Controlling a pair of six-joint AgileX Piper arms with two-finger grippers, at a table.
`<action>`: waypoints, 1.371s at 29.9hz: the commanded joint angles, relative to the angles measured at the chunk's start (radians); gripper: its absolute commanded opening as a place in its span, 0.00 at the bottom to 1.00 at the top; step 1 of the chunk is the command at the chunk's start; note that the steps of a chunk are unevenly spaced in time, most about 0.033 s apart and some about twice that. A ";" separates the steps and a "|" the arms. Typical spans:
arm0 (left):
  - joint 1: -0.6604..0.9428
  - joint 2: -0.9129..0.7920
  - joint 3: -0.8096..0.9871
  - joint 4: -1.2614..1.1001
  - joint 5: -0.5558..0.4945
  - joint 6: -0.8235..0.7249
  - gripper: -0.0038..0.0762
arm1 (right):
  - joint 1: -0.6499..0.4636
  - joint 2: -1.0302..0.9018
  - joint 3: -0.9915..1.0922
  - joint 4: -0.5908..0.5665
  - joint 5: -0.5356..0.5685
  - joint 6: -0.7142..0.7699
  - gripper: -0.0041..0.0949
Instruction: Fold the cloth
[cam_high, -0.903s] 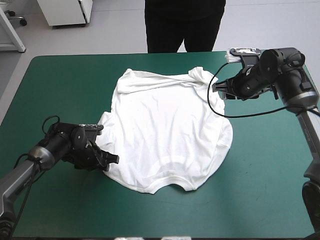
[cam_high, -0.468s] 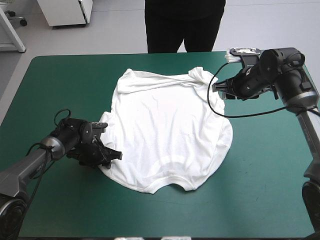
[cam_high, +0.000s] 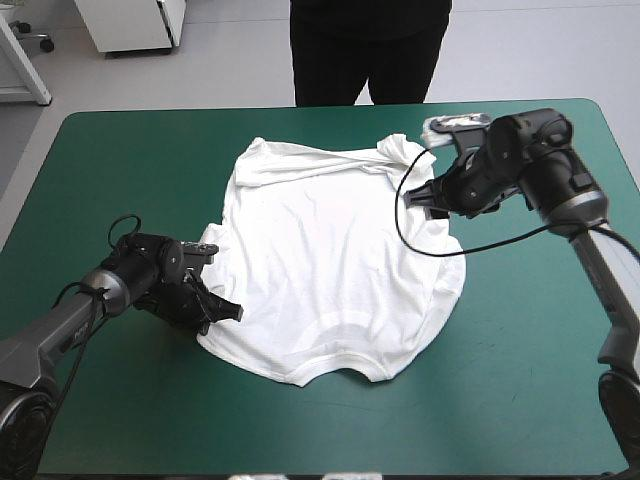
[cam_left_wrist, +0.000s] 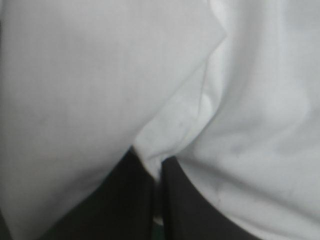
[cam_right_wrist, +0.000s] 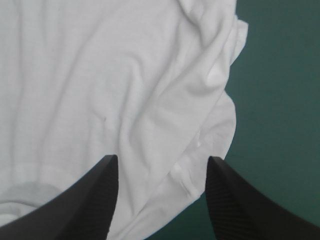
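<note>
The white T-shirt (cam_high: 340, 270) lies spread on the teal-green cover, collar toward the near edge, its far hem bunched. My left gripper (cam_high: 228, 313) is low at the shirt's near-left edge. In the left wrist view its black fingers (cam_left_wrist: 135, 200) are all but shut, a fold of white cloth (cam_left_wrist: 165, 135) pinched between them. My right gripper (cam_high: 412, 197) hovers over the shirt's far-right rim. In the right wrist view it (cam_right_wrist: 161, 159) stands open, with wrinkled cloth (cam_right_wrist: 100, 75) and the shirt's edge under its spread fingers.
Bare teal-green cover (cam_high: 520, 380) surrounds the shirt on all sides, widest at the left and right. In the right wrist view, bare cover (cam_right_wrist: 280, 100) lies just beside the shirt's edge.
My left gripper slid right onto the shirt's edge and shut on it. My right arm moved left, from beside the shirt to over its far-right rim.
</note>
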 joint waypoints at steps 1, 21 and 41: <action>-0.009 0.030 0.022 -0.077 -0.053 0.010 0.04 | 0.079 -0.051 0.040 -0.146 0.003 0.069 0.57; -0.009 0.030 0.022 -0.100 -0.050 0.040 0.04 | 0.094 -0.051 0.491 -0.139 -0.204 0.231 0.57; -0.009 0.030 0.022 -0.107 -0.043 0.046 0.04 | 0.094 0.105 0.557 -0.015 -0.294 0.222 0.35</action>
